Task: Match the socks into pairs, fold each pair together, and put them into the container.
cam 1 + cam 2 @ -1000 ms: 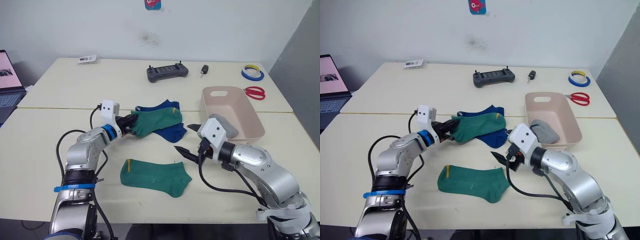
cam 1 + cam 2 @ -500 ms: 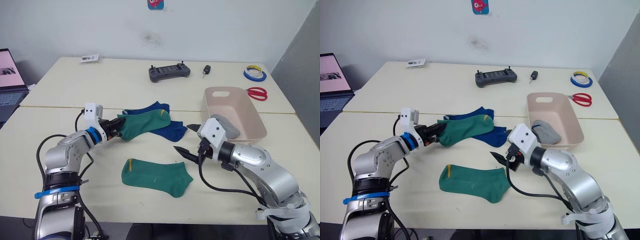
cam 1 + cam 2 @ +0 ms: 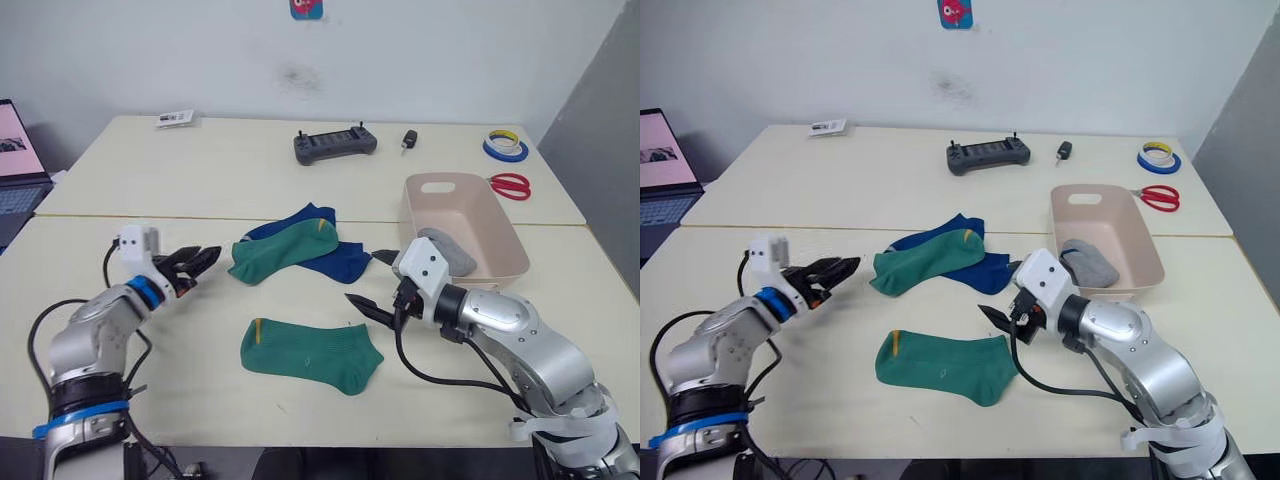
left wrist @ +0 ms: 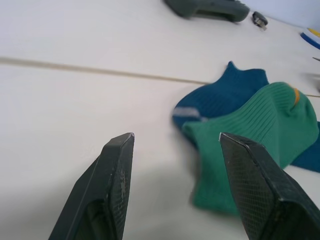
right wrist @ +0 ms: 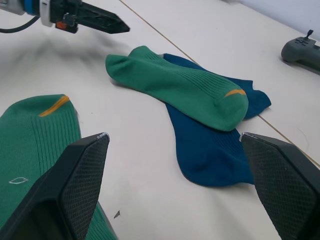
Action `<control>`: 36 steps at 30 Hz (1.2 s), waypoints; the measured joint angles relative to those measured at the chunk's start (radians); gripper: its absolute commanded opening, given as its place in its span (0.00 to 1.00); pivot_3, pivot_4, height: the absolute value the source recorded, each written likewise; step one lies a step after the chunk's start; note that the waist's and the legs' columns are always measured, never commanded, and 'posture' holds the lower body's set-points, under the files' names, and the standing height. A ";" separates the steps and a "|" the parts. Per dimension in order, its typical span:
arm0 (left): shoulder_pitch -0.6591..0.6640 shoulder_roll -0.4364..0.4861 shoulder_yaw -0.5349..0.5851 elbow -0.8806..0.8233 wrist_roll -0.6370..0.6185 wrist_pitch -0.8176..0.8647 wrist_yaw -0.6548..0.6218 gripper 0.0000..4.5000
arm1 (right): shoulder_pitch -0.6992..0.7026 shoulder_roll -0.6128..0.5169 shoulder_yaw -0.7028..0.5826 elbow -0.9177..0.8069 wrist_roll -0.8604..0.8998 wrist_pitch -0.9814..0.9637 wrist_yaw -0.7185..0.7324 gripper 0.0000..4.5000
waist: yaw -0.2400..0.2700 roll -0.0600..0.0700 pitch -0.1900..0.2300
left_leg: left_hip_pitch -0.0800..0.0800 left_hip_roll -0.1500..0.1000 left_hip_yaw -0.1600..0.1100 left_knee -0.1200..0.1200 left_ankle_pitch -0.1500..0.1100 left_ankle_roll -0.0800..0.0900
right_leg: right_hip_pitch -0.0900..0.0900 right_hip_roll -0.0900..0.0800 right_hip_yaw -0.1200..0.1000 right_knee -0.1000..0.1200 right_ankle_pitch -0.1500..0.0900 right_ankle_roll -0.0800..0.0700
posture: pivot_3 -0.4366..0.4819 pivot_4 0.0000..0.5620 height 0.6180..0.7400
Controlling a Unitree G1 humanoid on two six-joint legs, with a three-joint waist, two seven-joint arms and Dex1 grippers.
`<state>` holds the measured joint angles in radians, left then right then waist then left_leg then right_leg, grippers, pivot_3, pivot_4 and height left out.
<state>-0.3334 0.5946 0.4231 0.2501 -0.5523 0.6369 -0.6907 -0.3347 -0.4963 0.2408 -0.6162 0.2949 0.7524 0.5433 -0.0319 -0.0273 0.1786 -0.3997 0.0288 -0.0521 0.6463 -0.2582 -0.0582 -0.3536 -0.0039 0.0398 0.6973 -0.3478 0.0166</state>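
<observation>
One green sock [image 3: 285,250] lies across two blue socks [image 3: 342,262] in the middle of the table. The other green sock [image 3: 310,355] lies flat nearer the front edge. My left gripper [image 3: 200,262] stands open and empty just left of the upper green sock's cuff [image 4: 215,200], not touching it. My right gripper [image 3: 365,278] hangs open and empty to the right of the socks, between them and the container [image 3: 462,208]. A grey sock [image 3: 447,250] lies in the container's near end.
At the back of the table lie a dark controller [image 3: 335,145], a key fob [image 3: 408,140], tape rolls [image 3: 505,146], red scissors [image 3: 510,185] and a small card [image 3: 175,118]. A laptop [image 3: 15,160] stands at the far left. A seam [image 3: 120,216] joins two tabletops.
My left gripper dragged the upper green sock a little to the left, then opened, let go of its cuff and drew back left. The right arm has not moved.
</observation>
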 measured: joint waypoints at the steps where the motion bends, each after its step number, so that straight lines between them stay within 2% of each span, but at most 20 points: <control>1: 0.014 0.000 0.003 -0.011 -0.017 0.027 -0.001 0.63 | 0.000 0.001 0.001 0.000 0.000 0.000 0.000 1.00 | 0.000 0.000 0.000 | 0.000 0.000 0.000 0.000 -0.001 0.001 | 0.000 0.000 0.000 0.000 0.000 0.000 | 0.48 0.27 1.00; 6: 0.075 -0.004 0.006 -0.124 -0.128 0.191 -0.009 0.63 | 0.000 0.003 0.014 0.000 0.000 -0.002 0.001 1.00 | 0.002 0.000 0.000 | 0.000 0.000 0.000 0.000 -0.001 0.002 | 0.000 0.000 0.000 0.000 0.000 0.000 | 0.48 0.27 1.00; 13: 0.089 -0.042 0.008 -0.214 -0.255 0.365 0.037 0.63 | 0.000 0.002 0.015 0.000 -0.001 -0.003 0.001 1.00 | 0.001 0.000 0.000 | 0.000 0.000 0.000 0.000 -0.001 0.002 | 0.000 0.000 0.000 0.000 0.000 0.000 | 0.48 0.27 1.00; 24: 0.047 -0.153 0.028 -0.208 -0.266 0.288 0.184 0.63 | 0.000 0.001 0.017 0.000 -0.001 -0.004 0.003 1.00 | 0.003 0.000 0.000 | 0.000 0.000 0.000 0.000 -0.001 0.002 | 0.000 0.000 0.000 0.000 0.000 0.000 | 0.48 0.27 1.00; 27: 0.039 -0.173 0.038 -0.198 -0.262 0.245 0.211 0.51 | 0.000 0.000 0.017 0.001 -0.001 -0.005 0.003 1.00 | 0.002 0.000 0.000 | 0.000 0.000 0.000 0.000 -0.001 0.001 | 0.000 0.000 0.000 0.000 0.000 0.000 | 0.48 0.27 1.00; 34: 0.025 -0.199 0.052 -0.169 -0.257 0.166 0.247 0.03 | 0.000 0.000 0.018 0.001 -0.001 -0.005 0.004 1.00 | 0.002 0.000 0.000 | 0.000 0.000 0.000 0.000 0.001 -0.001 | 0.000 0.000 0.000 0.000 0.000 0.000 | 0.48 0.27 1.00; 36: 0.025 -0.199 0.052 -0.163 -0.255 0.153 0.247 0.01 | 0.000 -0.001 0.018 0.000 -0.001 -0.005 0.005 1.00 | 0.002 0.000 0.000 | 0.000 0.000 0.000 0.000 0.001 -0.001 | 0.000 0.000 0.000 0.000 0.000 0.000 | 0.48 0.27 1.00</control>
<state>-0.3083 0.3953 0.4752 0.0866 -0.8071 0.7897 -0.4433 -0.3346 -0.4969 0.2583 -0.6157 0.2938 0.7477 0.5488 -0.0296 -0.0275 0.1785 -0.3995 0.0287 -0.0521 0.6464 -0.2576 -0.0592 -0.3531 -0.0040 0.0397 0.6972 -0.3478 0.0166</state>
